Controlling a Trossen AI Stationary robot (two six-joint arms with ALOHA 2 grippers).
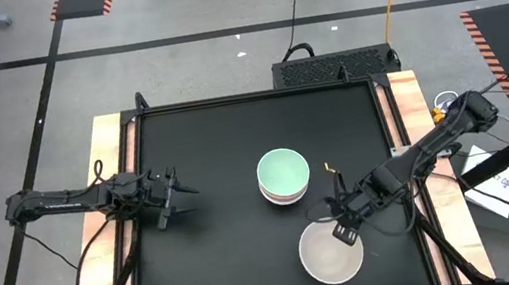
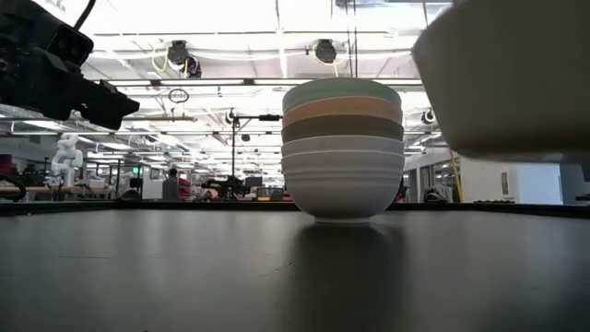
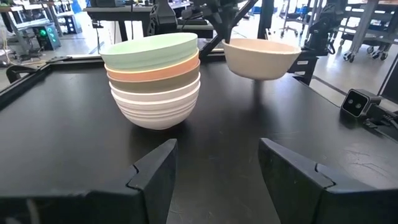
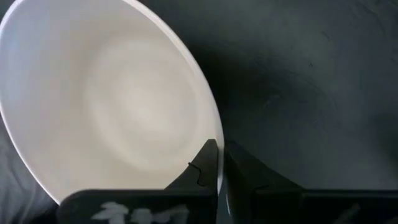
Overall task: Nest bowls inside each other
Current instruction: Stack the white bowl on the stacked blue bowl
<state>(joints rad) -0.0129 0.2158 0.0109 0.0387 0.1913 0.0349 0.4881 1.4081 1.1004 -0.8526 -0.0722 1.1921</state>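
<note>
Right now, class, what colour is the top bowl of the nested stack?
Mint green; the top bowl shows best in the left wrist view.

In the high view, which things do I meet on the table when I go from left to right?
Left gripper, open → stack of bowls, mint green bowl on top → cream-beige bowl, gripped at its rim by the right gripper → right arm.
</note>
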